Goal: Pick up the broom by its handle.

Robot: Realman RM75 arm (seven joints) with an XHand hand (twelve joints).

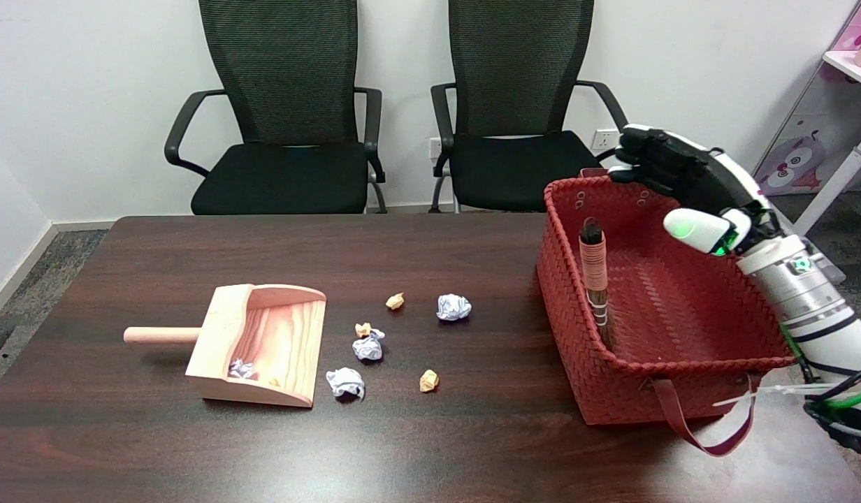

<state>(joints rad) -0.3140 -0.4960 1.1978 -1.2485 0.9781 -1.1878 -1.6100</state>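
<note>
One broom (595, 279) leaning handle-up inside the red basket (577, 335), against its left wall.
The right hand (682, 181) hangs above the basket's far right corner, fingers loosely spread and holding nothing, well apart from the handle. Paper scraps (402, 335) lie by the wooden dustpan (263, 342).

On your desk (472, 447) the dustpan (263, 346) lies left, paper scraps (453, 307) in the middle, the basket (654, 335) right with the broom (596, 279) inside

Bright even light, soft shadows, sharp
</note>
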